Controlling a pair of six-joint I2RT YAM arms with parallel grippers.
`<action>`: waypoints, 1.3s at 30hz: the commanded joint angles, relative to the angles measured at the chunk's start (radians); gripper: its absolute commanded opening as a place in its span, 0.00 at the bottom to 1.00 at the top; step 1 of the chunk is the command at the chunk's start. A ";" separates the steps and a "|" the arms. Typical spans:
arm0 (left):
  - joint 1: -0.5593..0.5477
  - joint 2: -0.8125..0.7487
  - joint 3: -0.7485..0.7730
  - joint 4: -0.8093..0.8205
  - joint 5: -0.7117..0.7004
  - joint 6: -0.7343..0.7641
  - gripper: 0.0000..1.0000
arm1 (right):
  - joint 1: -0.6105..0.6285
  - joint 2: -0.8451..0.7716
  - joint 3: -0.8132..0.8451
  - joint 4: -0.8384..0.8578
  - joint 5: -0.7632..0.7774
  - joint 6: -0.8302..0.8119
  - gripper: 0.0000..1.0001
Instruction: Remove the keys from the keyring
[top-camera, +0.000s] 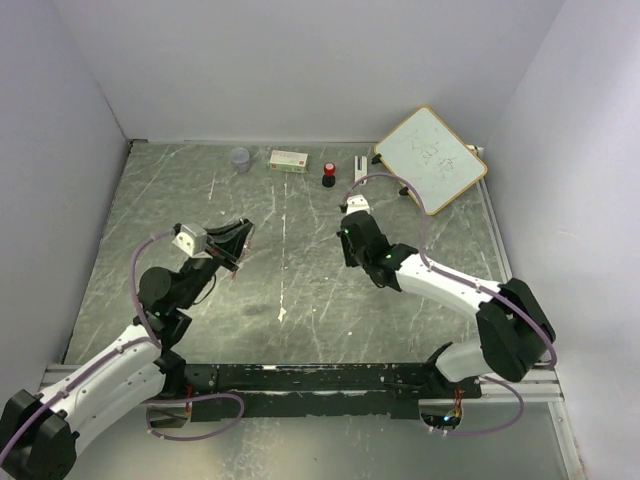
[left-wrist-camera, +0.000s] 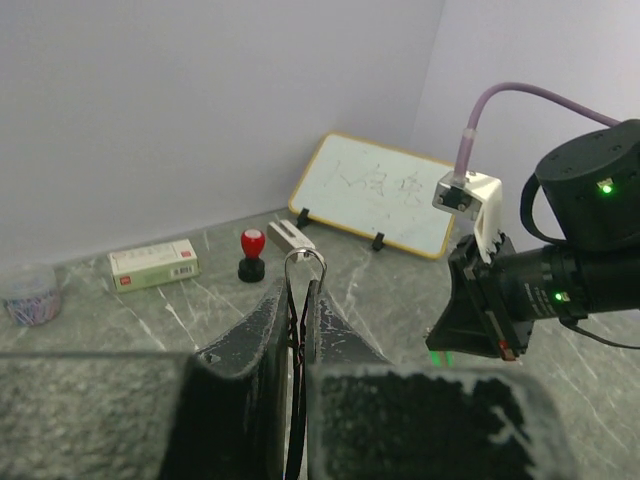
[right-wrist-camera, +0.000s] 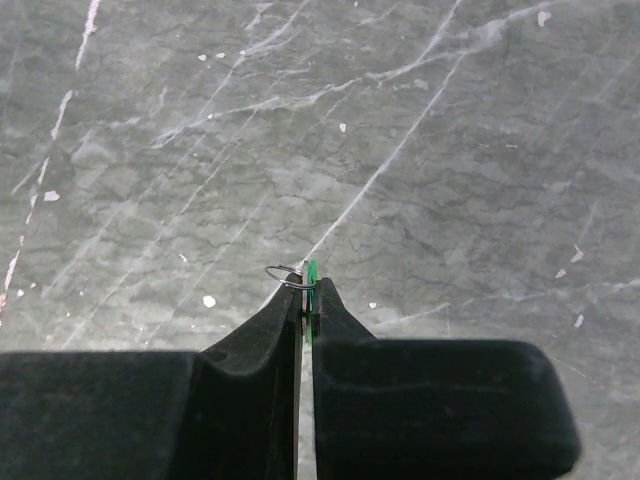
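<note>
Pinching the keyring edge-on, the left gripper is pressing its fingers together on the wire. The silver loop is poking out past the tips toward 12 o'clock in the left wrist view. A sliver of red, probably the red key, is showing in the slit below.

The right gripper is likewise clamping shut on the green key, with a small wire loop peeping out at its 10 o'clock. Seen from above, the two grippers are sitting apart, left toward 9 o'clock and right toward 3 o'clock, both raised off the table.

The wire is looking thin, springy and slick. It weighs next to nothing but is likely to twist or slip, so a grip is probably best taken on the flat plastic heads, leaving the ring's split end free to work.

Nothing is crowding the space between the arms. The whiteboard is leaning at 1 o'clock, and the black knob with a red top, the small box and the clear cup are lining the far edge near 12 o'clock.
</note>
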 joint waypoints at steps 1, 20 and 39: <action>0.005 0.036 0.033 0.045 0.049 -0.029 0.07 | -0.029 0.065 -0.018 0.110 -0.061 0.018 0.00; 0.004 0.119 0.052 0.069 0.074 -0.032 0.07 | -0.052 0.204 0.032 0.148 -0.053 0.019 0.53; 0.001 0.157 0.133 0.121 0.170 -0.106 0.07 | 0.020 -0.147 -0.235 0.578 -0.459 0.044 0.31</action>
